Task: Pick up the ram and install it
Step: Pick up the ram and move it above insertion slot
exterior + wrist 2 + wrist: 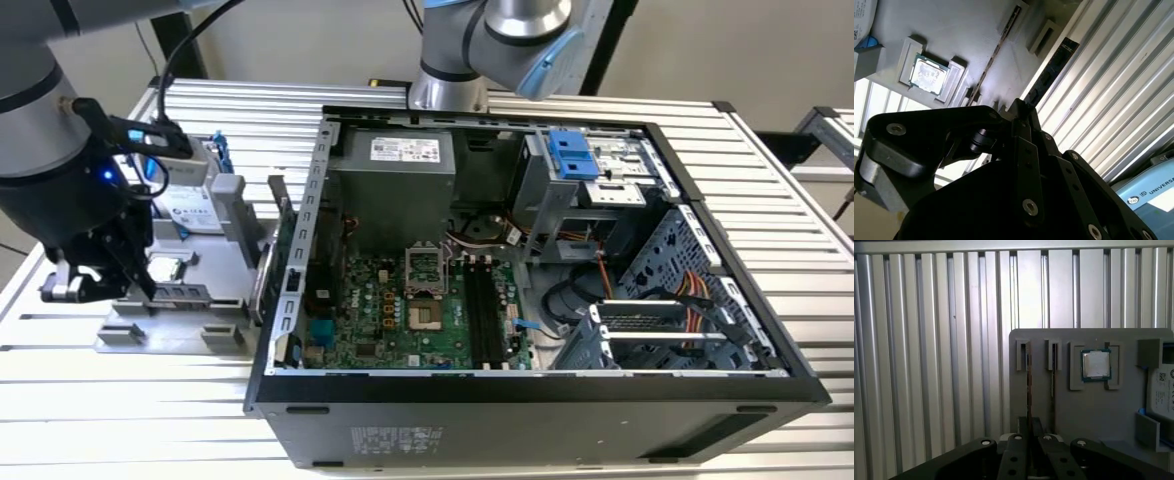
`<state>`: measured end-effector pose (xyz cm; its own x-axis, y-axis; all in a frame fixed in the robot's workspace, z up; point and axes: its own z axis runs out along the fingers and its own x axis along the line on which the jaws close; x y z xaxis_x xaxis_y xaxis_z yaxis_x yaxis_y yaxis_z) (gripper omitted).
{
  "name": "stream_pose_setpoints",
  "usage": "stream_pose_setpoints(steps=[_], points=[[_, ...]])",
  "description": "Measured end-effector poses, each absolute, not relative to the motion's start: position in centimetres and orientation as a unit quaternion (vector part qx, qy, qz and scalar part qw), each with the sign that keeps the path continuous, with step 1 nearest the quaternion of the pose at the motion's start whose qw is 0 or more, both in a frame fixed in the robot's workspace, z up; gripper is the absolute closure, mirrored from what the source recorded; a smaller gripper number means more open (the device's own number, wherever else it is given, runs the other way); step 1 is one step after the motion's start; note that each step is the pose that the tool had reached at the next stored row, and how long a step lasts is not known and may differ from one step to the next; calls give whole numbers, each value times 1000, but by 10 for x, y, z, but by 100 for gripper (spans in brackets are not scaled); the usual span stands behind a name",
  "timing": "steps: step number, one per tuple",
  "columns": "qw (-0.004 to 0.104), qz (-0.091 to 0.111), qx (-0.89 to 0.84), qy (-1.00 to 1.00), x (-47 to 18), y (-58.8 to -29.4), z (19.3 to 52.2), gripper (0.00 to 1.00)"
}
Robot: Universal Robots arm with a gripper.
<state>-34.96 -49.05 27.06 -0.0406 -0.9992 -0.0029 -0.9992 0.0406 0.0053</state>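
A ribbed metal table (147, 425) carries an open computer case (534, 405) mid-frame. At the exterior view's left stands a grey holder (160, 338), with the gripper (134, 282) low over it. A hard drive (187, 205) stands at the holder's far end. The motherboard (400, 310) and its long black slots (483, 315) lie well apart from the gripper, with the case's side wall between.

In the second wrist view the fingers (1024, 117) meet in a point on the ram (1054, 70), a dark stick on edge above the holder's rim. A second stick (996, 52) stands just beside, and the square chip (928, 74) sits further in.

In the first wrist view the fingers appear pinched together on the ram's upper edge, the stick lifted clear of its end block.

The hold looks narrow, so the ram could tilt or pivot in the fingers. The neighbouring stick is close enough for a finger to brush. The case wall and the cables inside could catch the stick on the way over.
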Motion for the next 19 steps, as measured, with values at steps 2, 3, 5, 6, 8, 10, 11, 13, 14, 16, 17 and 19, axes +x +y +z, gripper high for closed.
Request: stream_pose_setpoints(steps=[2,3,5,6,8,10,11,13,14,16,17,19], points=[[1,-3,693,-721,-350,-491,271,100],[1,-3,693,-721,-350,-491,271,100],[1,-3,693,-721,-350,-491,272,100],[1,-3,693,-721,-350,-491,273,100],[1,-3,693,-721,-350,-491,274,100],[1,-3,693,-721,-350,-491,274,100],[1,-3,693,-721,-350,-491,275,100],[1,-3,693,-721,-350,-491,276,100],[1,-3,693,-721,-350,-491,276,100],[1,-3,693,-721,-350,-491,277,100],[1,-3,693,-721,-350,-491,277,100],[1,-3,693,-721,-350,-491,278,100]])
